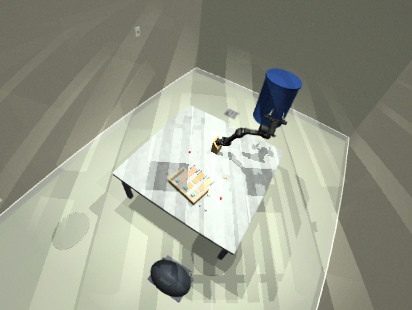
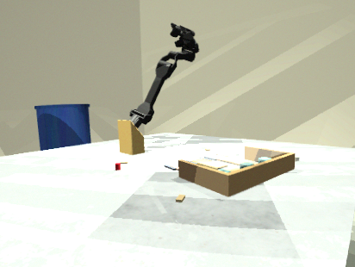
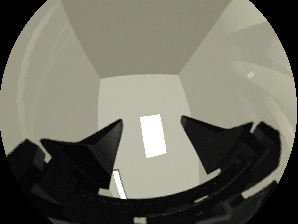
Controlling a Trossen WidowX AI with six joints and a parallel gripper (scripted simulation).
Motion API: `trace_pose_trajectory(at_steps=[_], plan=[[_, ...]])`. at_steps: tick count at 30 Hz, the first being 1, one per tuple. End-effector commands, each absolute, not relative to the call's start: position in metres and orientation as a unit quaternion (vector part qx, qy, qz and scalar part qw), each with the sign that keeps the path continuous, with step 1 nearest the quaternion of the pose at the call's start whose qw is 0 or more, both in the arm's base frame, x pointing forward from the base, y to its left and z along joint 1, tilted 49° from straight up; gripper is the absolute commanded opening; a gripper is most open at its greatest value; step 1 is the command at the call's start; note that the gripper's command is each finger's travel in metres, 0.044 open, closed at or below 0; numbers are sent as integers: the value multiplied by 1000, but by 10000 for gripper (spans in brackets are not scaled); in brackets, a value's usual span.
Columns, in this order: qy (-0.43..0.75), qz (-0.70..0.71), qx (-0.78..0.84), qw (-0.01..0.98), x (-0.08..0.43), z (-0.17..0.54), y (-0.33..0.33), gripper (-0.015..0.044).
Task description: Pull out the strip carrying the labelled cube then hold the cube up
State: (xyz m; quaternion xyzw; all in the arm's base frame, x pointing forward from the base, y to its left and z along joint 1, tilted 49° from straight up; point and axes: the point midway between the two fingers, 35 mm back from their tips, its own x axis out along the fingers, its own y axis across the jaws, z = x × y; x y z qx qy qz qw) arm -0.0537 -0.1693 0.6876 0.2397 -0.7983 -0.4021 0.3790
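High above the white surface (image 1: 150,145) (image 2: 56,207), I have my jaws (image 1: 281,121) (image 2: 173,28) spread wide, released, holding and touching nothing.

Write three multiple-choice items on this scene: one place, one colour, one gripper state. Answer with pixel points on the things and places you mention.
1. Where is the blue barrel (image 1: 276,97) (image 2: 64,127)?
A on the table
B off the table, beyond its edge
C in the wooden tray

2. What colour is the arm?
A white
B orange
C black

3. How is the gripper (image 1: 278,120) (image 2: 173,30) (image 3: 153,120)?
A open
B shut
C shut on a cube

1 B: the top view shows it past the edge of the table (image 1: 145,145) (image 2: 65,207).
2 C: the exterior view shows black links.
3 A: the wrist view shows fingers wide apart.
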Motion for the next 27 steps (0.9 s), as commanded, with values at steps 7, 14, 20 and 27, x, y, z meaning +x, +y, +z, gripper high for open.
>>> trace_pose_trajectory(at_steps=[7,14,20,27], plan=[[-889,-283,169,317,-104,693,-97,400],[-946,-136,57,288,-126,691,0,400],[-955,-13,-43,295,-115,680,81,400],[-928,121,-151,319,-73,654,165,400]])
